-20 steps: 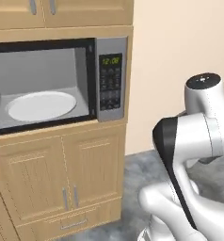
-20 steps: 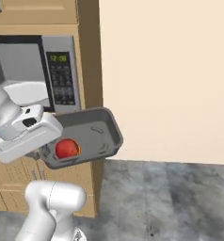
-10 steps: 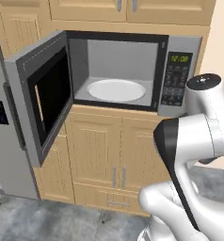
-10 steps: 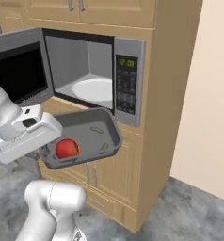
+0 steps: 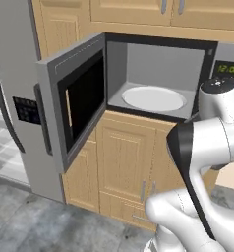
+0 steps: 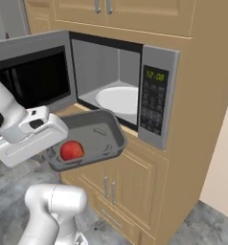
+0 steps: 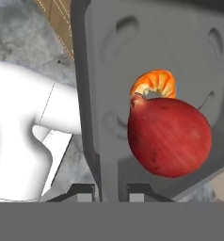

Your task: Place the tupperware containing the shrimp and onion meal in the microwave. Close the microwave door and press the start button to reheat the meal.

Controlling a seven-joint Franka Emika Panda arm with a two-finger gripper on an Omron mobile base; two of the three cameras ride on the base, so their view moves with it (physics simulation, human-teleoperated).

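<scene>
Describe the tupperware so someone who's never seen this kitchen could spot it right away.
Find the open microwave built into the wooden cabinets, its door swung left. Just below and in front of it, the gripper holds the tupperware: a shallow grey rectangular tub. Unlike the white turntable plate inside, it carries a red onion and an orange shrimp.

A matt grey plastic tupperware (image 6: 94, 139) holds a glossy, smooth-skinned red onion (image 7: 169, 135) and a ridged orange shrimp (image 7: 154, 83). The microwave (image 6: 120, 86) wears a flat grey metal-look finish, its door (image 5: 77, 103) set with dark, shiny glass, its turntable plate (image 5: 153, 98) smooth white. Pale wood-grain cabinets (image 5: 124, 162) surround it above mottled stone-look flooring (image 5: 35, 224).
</scene>
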